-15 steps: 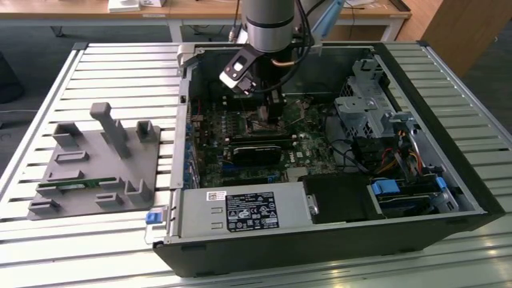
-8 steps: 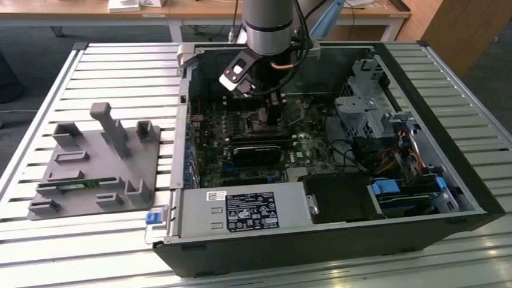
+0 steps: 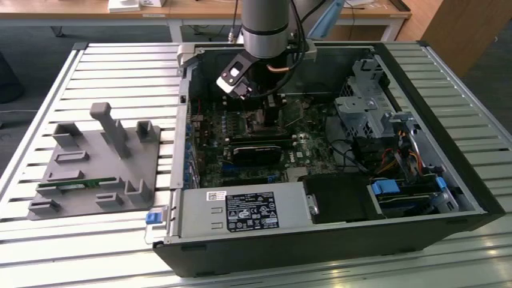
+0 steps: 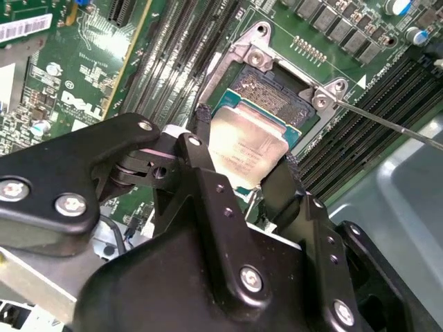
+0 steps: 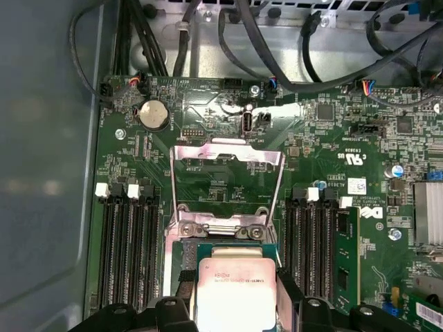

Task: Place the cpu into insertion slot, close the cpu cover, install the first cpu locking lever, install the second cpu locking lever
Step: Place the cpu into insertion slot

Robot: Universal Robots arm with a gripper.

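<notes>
The cpu [image 4: 246,149] sits between the fingers [image 4: 278,192], touching both on opposite edges. It lies over the near part of the insertion slot [image 4: 271,88], which is set in the circuit board [image 5: 208,117] beyond the fingers. Past the slot, the cpu cover [image 5: 226,155] stands tipped open. Memory slots [image 5: 124,242] run along either side of the fingers. In the exterior view the computer case [image 3: 320,240] rests on the bench [image 3: 120,66], with a fixture tray [image 3: 88,174] beside it on the exterior view's left.

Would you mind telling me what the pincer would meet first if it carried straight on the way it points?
Most likely the insertion slot, lying open just beyond the cpu the pincer grips, though depth is unclear.
</notes>
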